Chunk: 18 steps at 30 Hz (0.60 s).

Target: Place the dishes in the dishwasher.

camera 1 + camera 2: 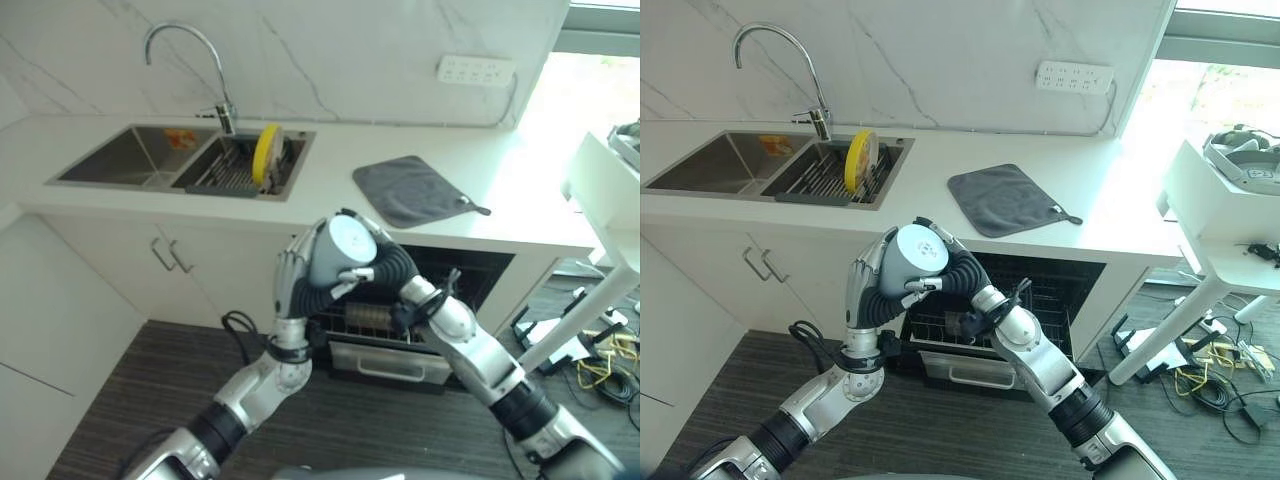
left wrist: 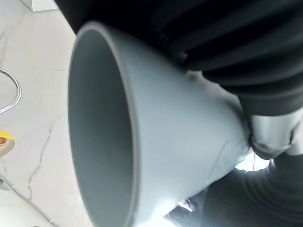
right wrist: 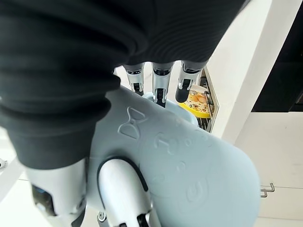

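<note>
**Grey cup held in the left hand above the open dishwasher**

The right hand [image 1: 958, 268] is open round a pale grey cup [image 1: 908, 252], with fingers over its far side and the thumb [image 3: 120, 189] close to its wall. The left hand [image 1: 868, 275] is raised beside it, its fingers upright against the cup's side; this hand grips it. The cup is held base up, in front of the open dishwasher [image 1: 1040, 290] under the white counter [image 1: 1100, 215]. A yellow plate [image 1: 860, 160] stands on edge in the sink [image 1: 710, 165]. A grey cloth [image 1: 1005, 198] lies on the counter.
</note>
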{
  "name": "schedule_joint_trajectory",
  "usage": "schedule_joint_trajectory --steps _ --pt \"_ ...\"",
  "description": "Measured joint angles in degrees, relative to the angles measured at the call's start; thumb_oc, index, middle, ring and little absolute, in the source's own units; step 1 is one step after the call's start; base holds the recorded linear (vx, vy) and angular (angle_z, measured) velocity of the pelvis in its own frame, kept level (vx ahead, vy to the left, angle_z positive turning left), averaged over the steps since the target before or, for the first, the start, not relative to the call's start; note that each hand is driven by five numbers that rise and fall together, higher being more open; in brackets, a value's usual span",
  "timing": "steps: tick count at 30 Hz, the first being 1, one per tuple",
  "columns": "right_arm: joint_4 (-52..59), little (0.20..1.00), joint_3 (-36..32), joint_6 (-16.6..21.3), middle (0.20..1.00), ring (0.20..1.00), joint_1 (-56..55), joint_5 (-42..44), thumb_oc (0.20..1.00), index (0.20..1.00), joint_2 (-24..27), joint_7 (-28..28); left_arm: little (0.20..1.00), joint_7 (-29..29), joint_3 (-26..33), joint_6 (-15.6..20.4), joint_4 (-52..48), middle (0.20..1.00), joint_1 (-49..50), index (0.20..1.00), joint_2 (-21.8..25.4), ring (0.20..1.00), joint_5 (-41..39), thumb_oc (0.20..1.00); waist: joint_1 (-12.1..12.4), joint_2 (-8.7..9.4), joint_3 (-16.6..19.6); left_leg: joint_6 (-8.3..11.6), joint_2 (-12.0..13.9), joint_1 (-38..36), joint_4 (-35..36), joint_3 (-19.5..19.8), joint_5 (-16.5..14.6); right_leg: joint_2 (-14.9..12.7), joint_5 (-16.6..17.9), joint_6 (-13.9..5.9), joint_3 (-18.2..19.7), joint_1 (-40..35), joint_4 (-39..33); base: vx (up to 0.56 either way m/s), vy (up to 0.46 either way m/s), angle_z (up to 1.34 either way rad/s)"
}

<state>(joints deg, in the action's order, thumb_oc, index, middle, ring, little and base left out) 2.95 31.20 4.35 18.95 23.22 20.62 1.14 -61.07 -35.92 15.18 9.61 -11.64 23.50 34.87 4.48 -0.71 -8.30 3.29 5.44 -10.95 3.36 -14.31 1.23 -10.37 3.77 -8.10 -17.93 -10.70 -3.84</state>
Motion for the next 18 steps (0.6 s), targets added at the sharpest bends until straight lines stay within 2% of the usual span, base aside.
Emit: schedule_joint_trajectory --steps 11,18 --pt "-0.3 1.0 1.6 1.7 1.0 1.0 0.0 7.3 1.0 1.0 -1.8 -2.2 0.2 -0.8 0.4 0.0 -1.2 0.2 -0.2 0.2 -0.1 0.2 -0.6 0.2 0.1 -0.06 -0.1 -0.03 -0.5 -0.1 0.5 0.0 0.0 -0.2 -0.2 -0.3 -0.1 0.0 -0.1 0.0 0.0 0.0" --pt "-0.3 1.0 2.0 2.7 1.0 1.0 0.0 7.3 1.0 1.0 -2.2 -3.0 0.2 -1.5 0.5 0.0 -1.5 0.2 -0.3 0.2 -0.3 0.2 -0.7 0.2 0.2 -0.54 -0.3 -0.03 -0.5 -0.1 0.5 0.0 0.0 -0.2 -0.2 -0.31 -0.1 0.0 -0.1 0.0 0.0 0.0"
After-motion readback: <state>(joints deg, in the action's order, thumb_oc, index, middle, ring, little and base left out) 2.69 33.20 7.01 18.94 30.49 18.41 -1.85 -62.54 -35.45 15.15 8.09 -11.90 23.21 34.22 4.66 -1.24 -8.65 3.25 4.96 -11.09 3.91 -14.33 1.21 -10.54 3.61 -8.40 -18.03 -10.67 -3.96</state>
